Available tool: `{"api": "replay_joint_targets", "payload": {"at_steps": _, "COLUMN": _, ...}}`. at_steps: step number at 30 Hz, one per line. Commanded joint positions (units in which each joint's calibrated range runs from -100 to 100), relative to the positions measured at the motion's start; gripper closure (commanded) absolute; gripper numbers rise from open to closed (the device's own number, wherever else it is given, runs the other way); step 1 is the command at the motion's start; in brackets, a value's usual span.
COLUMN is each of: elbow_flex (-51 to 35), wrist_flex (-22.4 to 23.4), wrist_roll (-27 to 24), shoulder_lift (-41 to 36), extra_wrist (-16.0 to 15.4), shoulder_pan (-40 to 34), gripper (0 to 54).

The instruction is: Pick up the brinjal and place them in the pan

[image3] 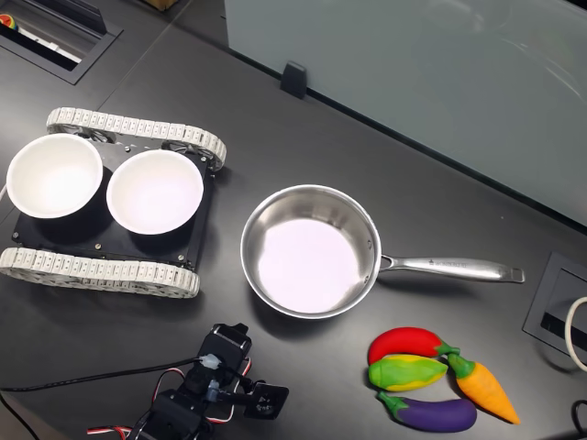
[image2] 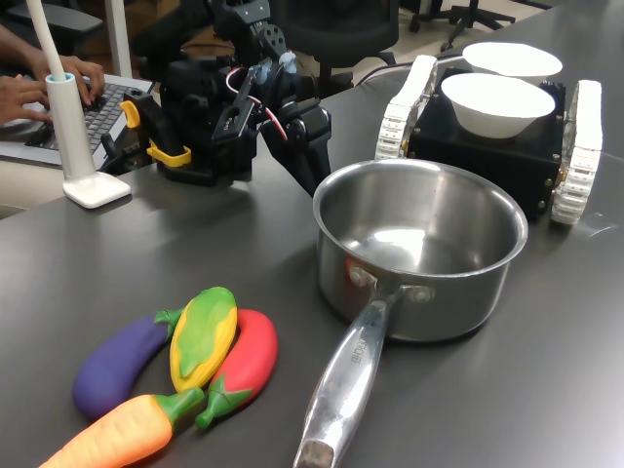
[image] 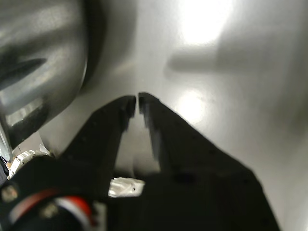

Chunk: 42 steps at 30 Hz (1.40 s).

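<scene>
Black arm [image2: 234, 107] folding low over own base, wrist pitching downward, gripper [image: 135, 102] pointing down, jaws nearly meeting, gripping nothing.

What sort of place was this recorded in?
Probably an office or robotics lab: hands typing at a keyboard, a tracked robot base carrying bowls, and cable ports set into the dark table.
</scene>
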Motion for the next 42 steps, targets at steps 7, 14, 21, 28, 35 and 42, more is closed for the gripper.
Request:
{"api": "replay_joint_targets", "payload": {"at_steps": 7, "elbow_flex": -1.01, "wrist_flex": -3.03, "wrist_roll": 0.34, "shoulder_lift": -0.75, "extra_wrist": 0.58, "shoulder_pan": -0.80, "gripper": 53.6}}
{"api": "replay_joint_targets", "payload": {"at_steps": 14, "elbow_flex": -1.01, "wrist_flex": -3.12, "wrist_roll": 0.34, "shoulder_lift": -0.75, "extra_wrist": 0.58, "shoulder_pan": -0.80, "gripper": 53.6}}
{"api": "replay_joint_targets", "payload": {"at_steps": 21, "elbow_flex": -1.01, "wrist_flex": -3.12, "wrist_roll": 0.29, "shoulder_lift": -0.75, "extra_wrist": 0.58, "shoulder_pan": -0.80, "gripper": 53.6}}
{"api": "replay_joint_targets", "payload": {"at_steps": 28, "elbow_flex": -1.01, "wrist_flex": -3.12, "wrist_roll": -0.15, "shoulder_lift": -0.75, "extra_wrist": 0.58, "shoulder_pan": -0.11, "gripper": 53.6}}
{"api": "replay_joint_targets", "payload": {"at_steps": 35, "elbow_flex": -1.01, "wrist_flex": -3.12, "wrist_roll": 0.63, "shoulder_lift": -0.75, "extra_wrist": 0.49, "shoulder_pan": -1.14, "gripper": 53.6}}
{"api": "replay_joint_targets", "payload": {"at_steps": 42, "elbow_flex": -1.38, "wrist_flex": -2.18, "wrist_roll": 1.07, "shoulder_lift": -0.75, "extra_wrist": 0.58, "shoulder_pan": -2.29, "gripper": 53.6}}
